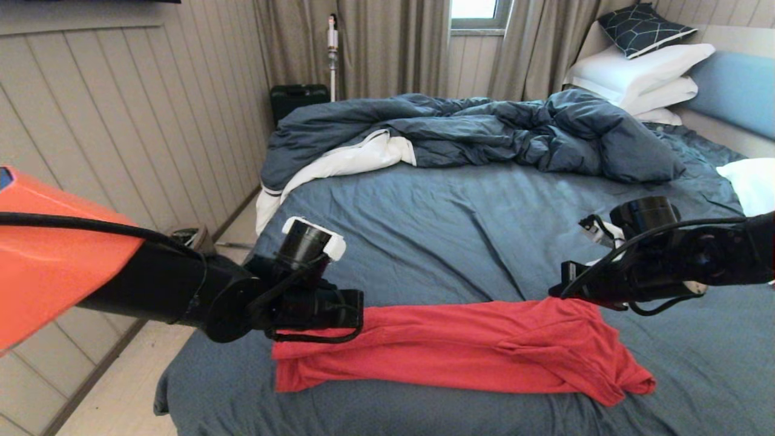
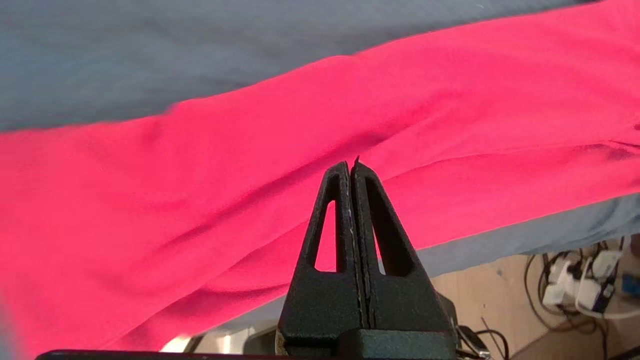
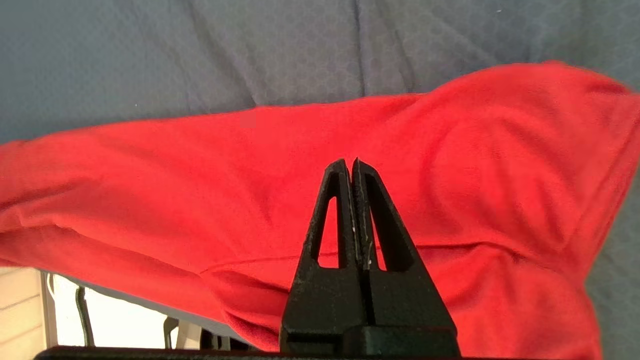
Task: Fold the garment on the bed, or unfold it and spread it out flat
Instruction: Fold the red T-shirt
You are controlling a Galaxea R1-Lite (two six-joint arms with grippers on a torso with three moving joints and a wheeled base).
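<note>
The red garment [image 1: 460, 348] lies bunched into a long band across the near part of the bed [image 1: 454, 230], with a sleeve sticking out at its right end. No lettering shows. My left gripper [image 1: 358, 312] is at the band's left end, and my right gripper [image 1: 560, 290] is at the upper right end. In the left wrist view the left gripper [image 2: 350, 167] is shut, its tips just over the red fabric [image 2: 200, 175] with no cloth between them. The right gripper [image 3: 349, 165] is likewise shut over the red fabric [image 3: 200, 175], holding nothing.
A rumpled dark blue duvet [image 1: 484, 127] with white lining is heaped across the far half of the bed. White pillows [image 1: 642, 72] stand at the back right, another white pillow [image 1: 751, 181] at the right edge. The bed's left edge drops to the floor beside a panelled wall.
</note>
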